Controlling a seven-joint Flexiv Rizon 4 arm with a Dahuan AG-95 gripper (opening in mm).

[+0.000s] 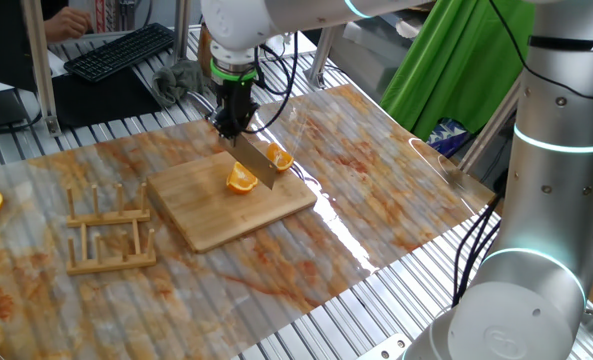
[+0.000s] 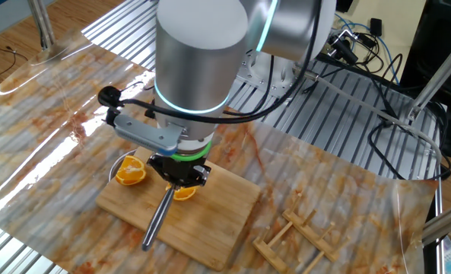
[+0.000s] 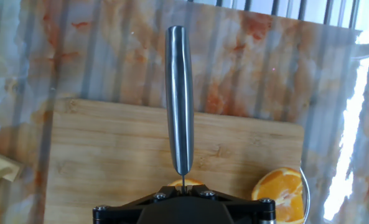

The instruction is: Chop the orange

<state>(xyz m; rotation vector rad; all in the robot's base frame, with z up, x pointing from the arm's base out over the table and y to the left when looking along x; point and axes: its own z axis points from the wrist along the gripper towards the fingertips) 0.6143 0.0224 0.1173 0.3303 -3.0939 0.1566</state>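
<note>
While gripper [image 1: 235, 122] hides orange [image 1: 242, 179] from hand view, fixed view shows it.

Bright orange [image 1: 242, 180], tan wood board [image 1: 216, 215], prob. steel-grey knife [image 3: 179, 99]

Two orange pieces [image 1: 242, 180] lie on the board [image 1: 216, 215].
</note>
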